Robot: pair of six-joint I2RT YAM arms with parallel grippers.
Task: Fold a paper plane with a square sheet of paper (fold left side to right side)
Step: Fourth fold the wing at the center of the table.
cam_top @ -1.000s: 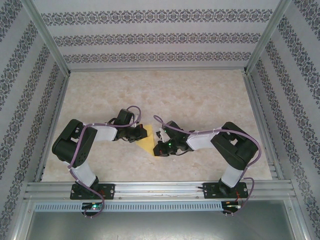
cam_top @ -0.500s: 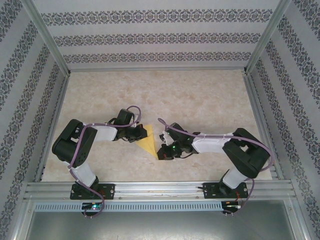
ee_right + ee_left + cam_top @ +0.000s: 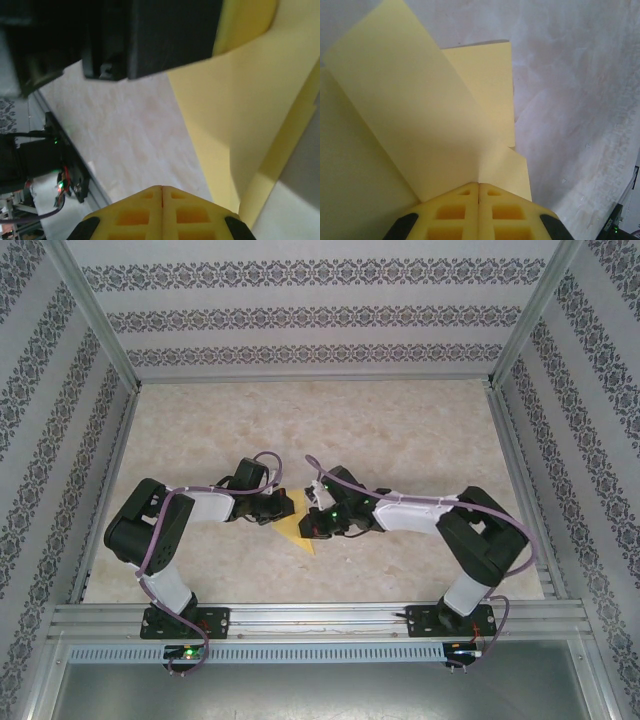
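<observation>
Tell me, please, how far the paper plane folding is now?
Done: the sheet of paper is already creased, with one flap standing up. In hand: the left fingers and right fingers, both shut, are at the paper. Left: it is not yet a narrow dart.

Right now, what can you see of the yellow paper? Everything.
The paper is thin, plain matte yellow, folded into layers. From above it shows as a small pointed wedge on the table, tip toward the arms' bases, between both grippers. In the left wrist view one flap stands lifted off flatter layers, and the shut left gripper meets its base; pinching or pressing, I cannot tell. The shut right gripper sits beside its edge, touch unclear.
</observation>
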